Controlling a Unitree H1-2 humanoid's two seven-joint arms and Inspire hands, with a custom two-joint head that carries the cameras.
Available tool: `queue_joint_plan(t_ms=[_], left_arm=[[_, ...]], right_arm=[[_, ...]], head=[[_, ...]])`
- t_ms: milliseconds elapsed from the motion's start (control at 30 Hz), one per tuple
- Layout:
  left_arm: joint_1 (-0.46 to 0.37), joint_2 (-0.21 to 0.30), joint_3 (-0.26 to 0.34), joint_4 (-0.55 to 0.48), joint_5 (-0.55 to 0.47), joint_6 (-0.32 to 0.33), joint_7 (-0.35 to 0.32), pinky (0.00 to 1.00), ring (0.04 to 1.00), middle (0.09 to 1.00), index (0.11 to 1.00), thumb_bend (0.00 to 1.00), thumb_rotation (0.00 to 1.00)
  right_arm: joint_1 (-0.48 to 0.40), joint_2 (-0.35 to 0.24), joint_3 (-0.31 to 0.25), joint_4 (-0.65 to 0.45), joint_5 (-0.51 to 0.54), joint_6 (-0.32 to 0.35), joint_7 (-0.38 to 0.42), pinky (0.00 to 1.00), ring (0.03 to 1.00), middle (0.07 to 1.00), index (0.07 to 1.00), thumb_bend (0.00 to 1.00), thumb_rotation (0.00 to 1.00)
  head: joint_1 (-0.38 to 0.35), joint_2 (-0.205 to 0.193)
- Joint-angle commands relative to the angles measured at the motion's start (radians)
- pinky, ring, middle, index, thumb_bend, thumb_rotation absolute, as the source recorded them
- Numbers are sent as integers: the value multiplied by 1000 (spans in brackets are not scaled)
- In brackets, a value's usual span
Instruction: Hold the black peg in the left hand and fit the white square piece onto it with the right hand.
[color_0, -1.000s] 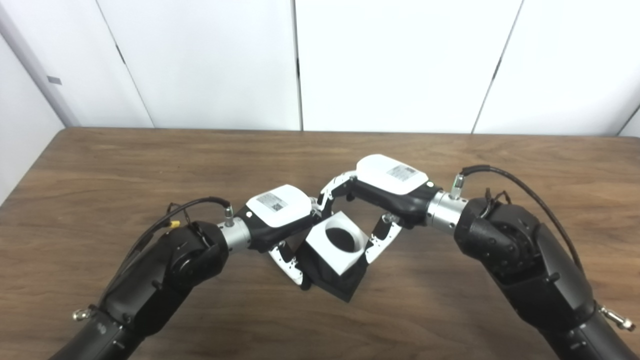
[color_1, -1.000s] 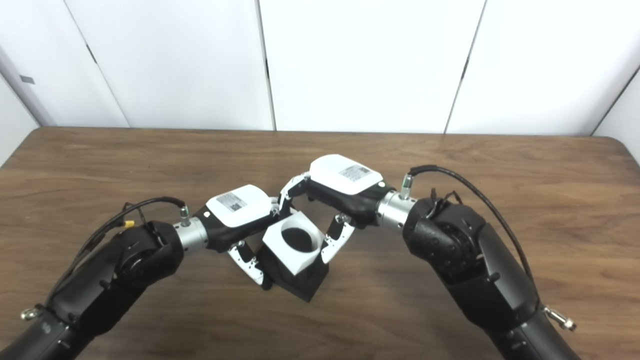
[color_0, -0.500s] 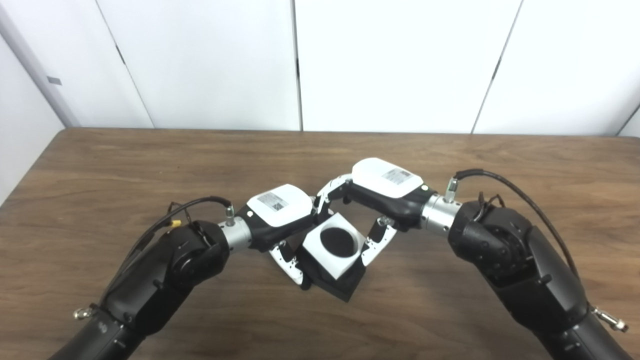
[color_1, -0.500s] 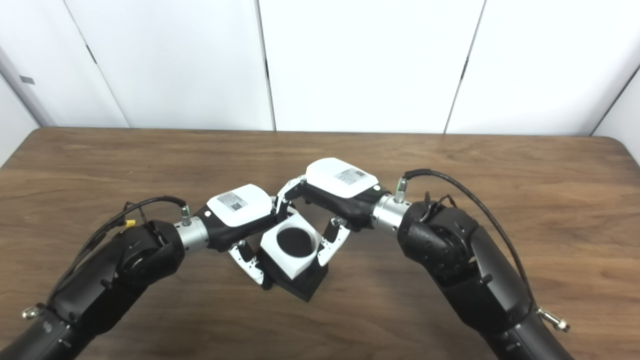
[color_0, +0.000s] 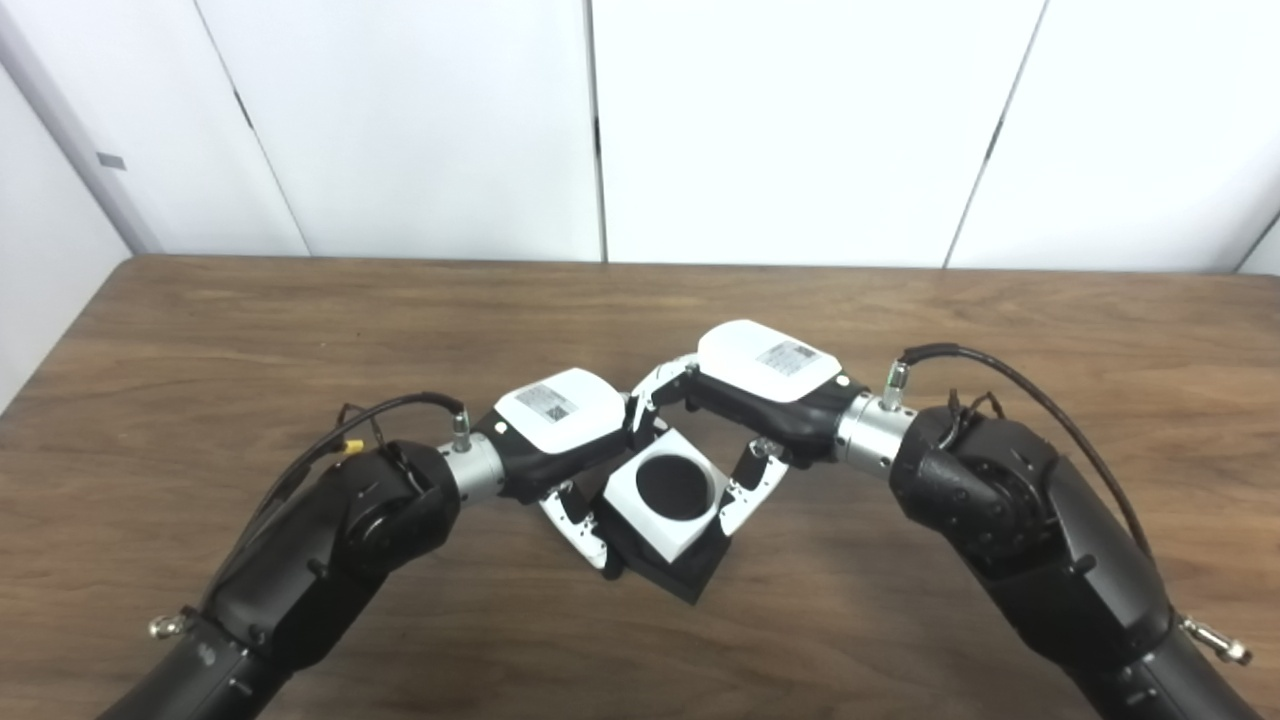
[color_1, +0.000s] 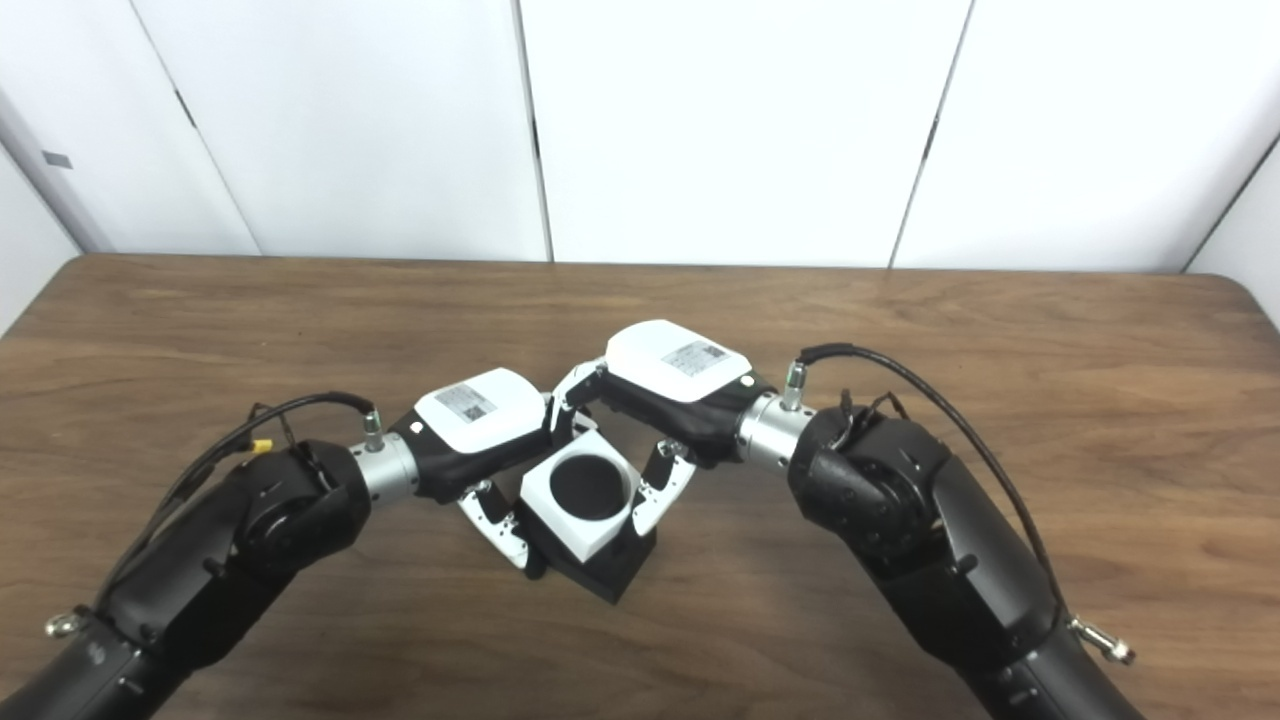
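Note:
The white square piece has a round hole, and the round top of the black peg fills that hole. The peg's square black base shows below the white piece and rests on the wooden table. My left hand is shut on the black base from the left. My right hand is shut on the white piece, with fingers behind it and the thumb at its right side. The two hands nearly touch above the piece.
White wall panels stand behind the table's far edge. The table's left edge runs near my left arm. My right arm comes in over the right part of the table.
My right hand has pushed the white piece down onto the peg. The black top, deep inside the hole before, now fills it. My left hand has stayed put.

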Motion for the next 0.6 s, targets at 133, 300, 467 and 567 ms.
queue_joint_plan(t_ms=[133, 300, 467, 567], left_arm=[[7, -3, -31, 14, 53, 23, -51, 750, 895, 851, 489, 524, 72], [7, -3, -28, 20, 47, 19, -46, 748, 895, 852, 489, 524, 71], [7, -2, -26, 18, 48, 22, -48, 748, 889, 850, 489, 524, 72], [8, -1, -23, 19, 44, 20, -44, 738, 887, 850, 488, 524, 71]], right_arm=[[-14, -8, 13, -33, -25, 50, 68, 613, 787, 813, 668, 957, 393], [-17, -22, -3, -41, -31, 67, 91, 619, 800, 832, 775, 1000, 413], [-16, -40, -30, -51, -21, 75, 88, 627, 801, 833, 820, 1000, 381], [-14, -53, -49, -51, -11, 69, 82, 610, 790, 832, 817, 1000, 360]], head=[[-2, 0], [-2, 0], [-3, 2], [-5, 2]])
